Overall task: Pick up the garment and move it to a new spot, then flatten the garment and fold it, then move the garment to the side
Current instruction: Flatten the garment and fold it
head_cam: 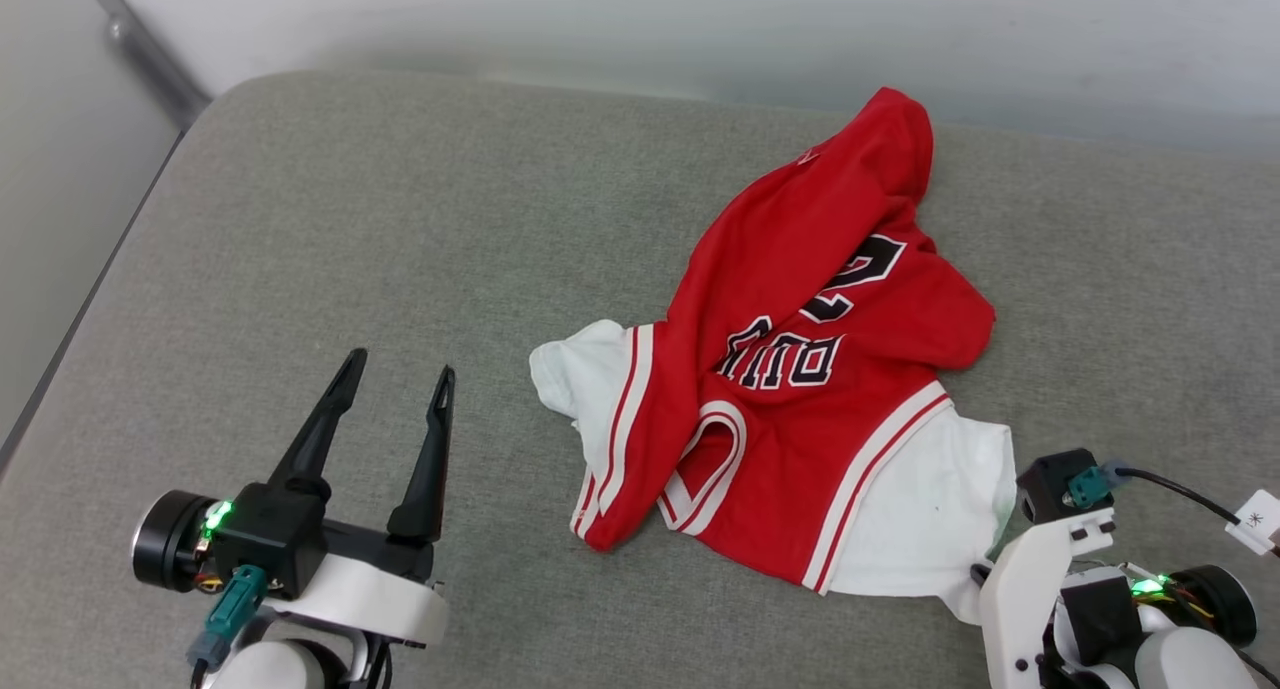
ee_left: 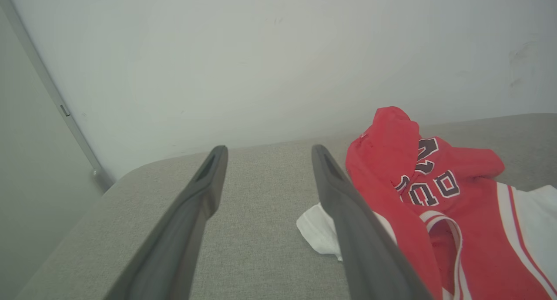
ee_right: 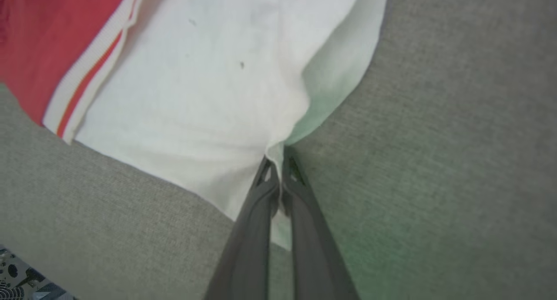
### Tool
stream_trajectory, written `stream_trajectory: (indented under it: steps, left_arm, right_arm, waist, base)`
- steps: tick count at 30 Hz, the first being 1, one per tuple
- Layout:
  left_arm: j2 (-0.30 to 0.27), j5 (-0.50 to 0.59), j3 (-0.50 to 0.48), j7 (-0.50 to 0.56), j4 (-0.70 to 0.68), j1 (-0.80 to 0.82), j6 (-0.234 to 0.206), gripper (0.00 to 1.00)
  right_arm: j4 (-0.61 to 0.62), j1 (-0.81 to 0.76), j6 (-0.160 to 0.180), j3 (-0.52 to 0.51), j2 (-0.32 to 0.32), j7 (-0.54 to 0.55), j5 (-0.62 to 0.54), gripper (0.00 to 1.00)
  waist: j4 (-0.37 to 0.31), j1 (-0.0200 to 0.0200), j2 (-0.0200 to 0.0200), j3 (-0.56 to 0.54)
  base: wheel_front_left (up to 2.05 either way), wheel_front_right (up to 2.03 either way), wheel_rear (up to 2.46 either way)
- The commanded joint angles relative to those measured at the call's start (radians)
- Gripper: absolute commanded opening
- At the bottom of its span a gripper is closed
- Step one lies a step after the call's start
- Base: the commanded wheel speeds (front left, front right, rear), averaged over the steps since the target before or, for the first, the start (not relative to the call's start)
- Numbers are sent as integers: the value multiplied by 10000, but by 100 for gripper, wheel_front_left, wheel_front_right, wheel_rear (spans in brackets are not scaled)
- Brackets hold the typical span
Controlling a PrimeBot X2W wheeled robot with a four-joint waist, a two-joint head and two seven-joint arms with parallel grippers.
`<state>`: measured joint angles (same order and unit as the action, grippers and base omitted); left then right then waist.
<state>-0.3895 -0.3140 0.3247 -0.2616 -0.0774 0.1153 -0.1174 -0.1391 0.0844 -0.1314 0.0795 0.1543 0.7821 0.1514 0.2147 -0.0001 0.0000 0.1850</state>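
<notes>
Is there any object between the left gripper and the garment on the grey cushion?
No, nothing visible stands there. Between the open left gripper and the nearer white sleeve of the garment lies bare grey cushion. The right gripper is shut on the other white sleeve.

Even, diffuse, bright illumination with faint soft shadows; a green glow tints the white-sleeved red jersey garment (ee_right: 196,95) and the grey fabric cushion (ee_right: 391,247), and the dark-fingered left tool (ee_left: 268,150) appears soft-focused near the lens.
</notes>
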Motion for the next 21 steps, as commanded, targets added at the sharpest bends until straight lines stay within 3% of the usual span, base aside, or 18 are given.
stream_trajectory:
  steps: [1,9,12,21]
  left_arm:
    - [66,-44,-94,-48,70,-162,65,100]
    - [152,-111,-589,-38,201,-641,324,100]
    - [202,-47,-801,-38,247,-738,456,100]
    - [312,76,-934,-38,340,-735,602,100]
  right_arm:
    - [-382,-430,18,-21,303,111,100,0]
    - [618,-684,15,-853,1732,107,683,0]
    - [828,-923,11,-1208,2615,209,1227,0]
    - [-205,-1096,11,-2248,3129,-79,1064,0]
  waist:
    - [-223,1,0,-163]
    - [-899,1,0,-403]
    - [-1093,1,0,-386]
    - [-1114,1,0,-352]
  base:
    - [0,0,0]
    - [0,0,0]
    - [0,0,0]
    - [0,0,0]
